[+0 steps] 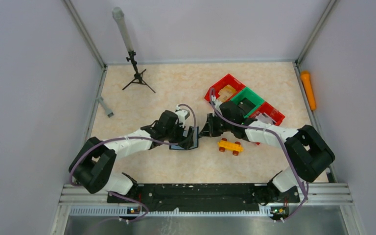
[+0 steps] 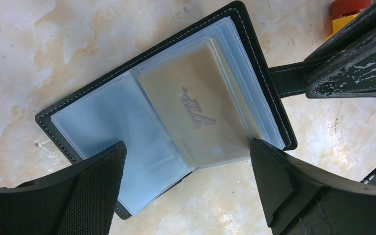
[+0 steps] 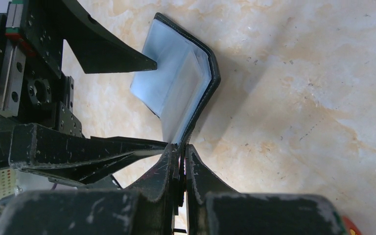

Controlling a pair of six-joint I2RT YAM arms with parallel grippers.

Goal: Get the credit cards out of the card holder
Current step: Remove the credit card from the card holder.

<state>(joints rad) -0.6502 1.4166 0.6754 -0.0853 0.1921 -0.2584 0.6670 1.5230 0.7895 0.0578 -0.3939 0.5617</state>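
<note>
The black card holder [image 1: 182, 145] lies open on the marble tabletop. Its clear plastic sleeves [image 2: 127, 117] face up. One pale credit card [image 2: 200, 107] with raised letters sits inside the right-hand sleeve. My left gripper [image 2: 188, 143] hovers just above the holder, open, with one finger over each half and nothing between them. My right gripper [image 3: 182, 149] is shut on the holder's strap tab [image 2: 286, 81] and holds that side up off the table, so the holder [image 3: 203, 73] stands partly folded in the right wrist view.
A yellow toy car [image 1: 230, 145] sits just right of the holder. Red and green bins [image 1: 245, 100] stand behind the right arm. A small tripod [image 1: 136, 73] is at the back left, a grey bar [image 1: 105, 106] lies by the left wall, and an orange object [image 1: 307, 89] lies along the right wall.
</note>
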